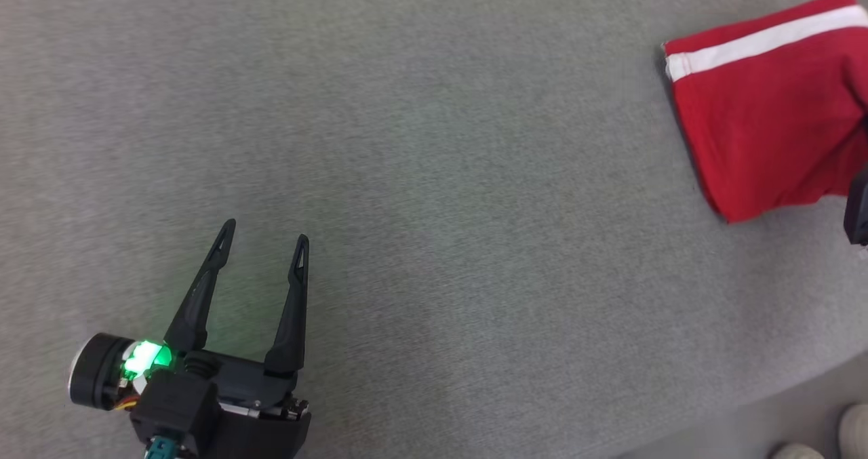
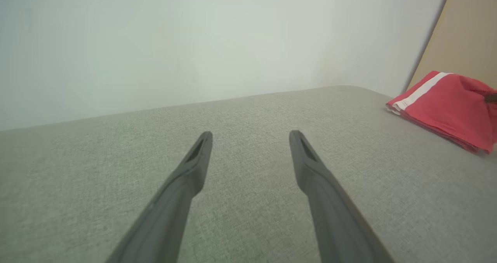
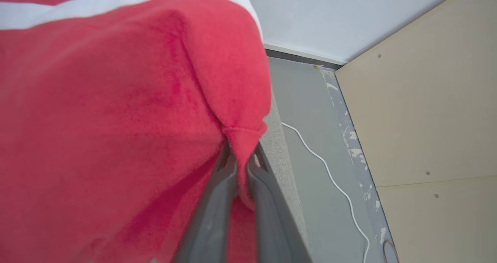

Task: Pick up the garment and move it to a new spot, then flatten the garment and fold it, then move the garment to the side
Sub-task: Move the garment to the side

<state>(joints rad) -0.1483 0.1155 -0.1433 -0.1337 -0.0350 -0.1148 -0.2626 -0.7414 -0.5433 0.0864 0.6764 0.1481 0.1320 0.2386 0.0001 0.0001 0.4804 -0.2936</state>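
Left gripper (image 1: 266,230) low over the desk (image 1: 434,174), jaws apart. Far right at the desk edge: folded red garment (image 1: 766,127), right gripper (image 3: 242,154) jaws clamped on a small hem pinch. Thin bite could slip; dragging could unfold it or tip it onto the floor (image 3: 306,111).

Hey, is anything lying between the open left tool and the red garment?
Nothing visible does. Bare grey surface runs from the left tool to the red garment, which the right tool pinches at its edge.
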